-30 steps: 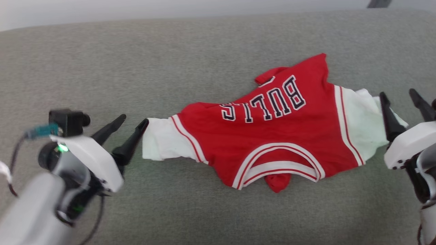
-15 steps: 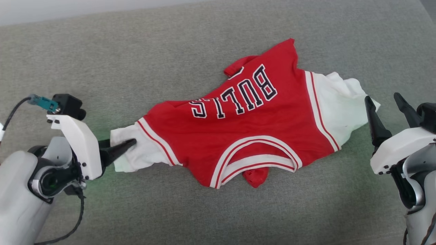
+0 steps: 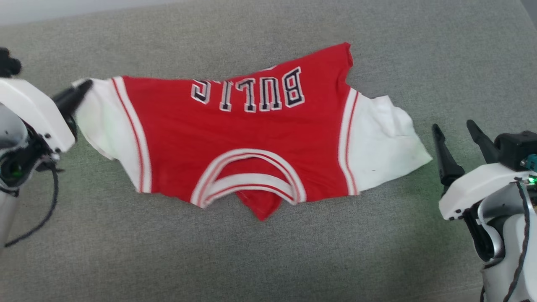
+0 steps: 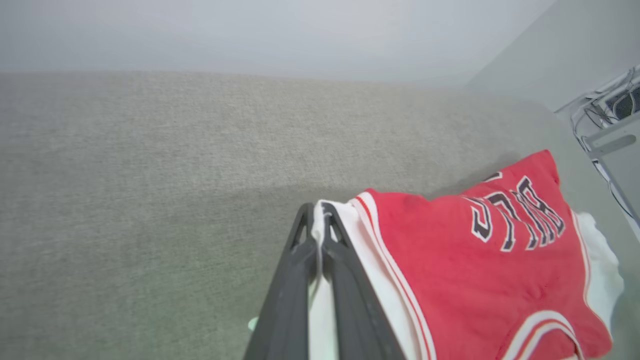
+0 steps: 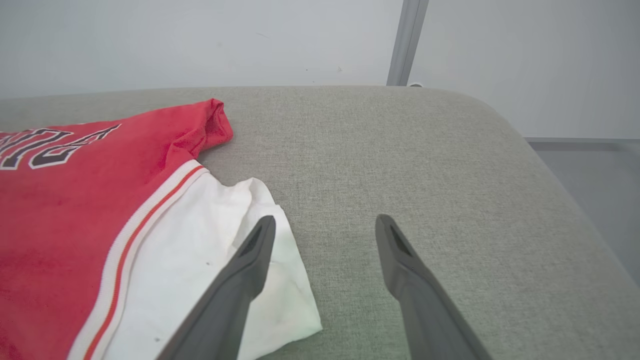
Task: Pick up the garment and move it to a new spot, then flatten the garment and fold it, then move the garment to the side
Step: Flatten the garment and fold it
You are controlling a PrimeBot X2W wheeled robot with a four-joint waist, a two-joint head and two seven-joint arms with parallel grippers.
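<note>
Red jersey cloth with white sleeves: the garment lies spread across the grey woven surface, near the middle of my head view. Its striped collar points toward me, so the black "BULLS" lettering reads upside down. A small red flap pokes out below the collar.

My left end effector is closed on the garment, its two dark fingers pressed together on the outer edge of the left-hand sleeve. Through the left wrist camera I see a thin band of white cloth sandwiched between the fingers. The shirt runs away from the grip toward that view's right, with a shadow on the surface behind it. Whether that end is fully off the surface I cannot tell.

My right end effector is open, fingers well spread, holding nothing. It sits just beside the outer edge of the right-hand sleeve, which lies rumpled on the surface. In the right wrist view one finger overlaps the sleeve's corner; I cannot tell if it touches the cloth. The other finger is over bare surface.

On the right, the far red corner of the hem is curled up. A pale wall stands behind the surface.
</note>
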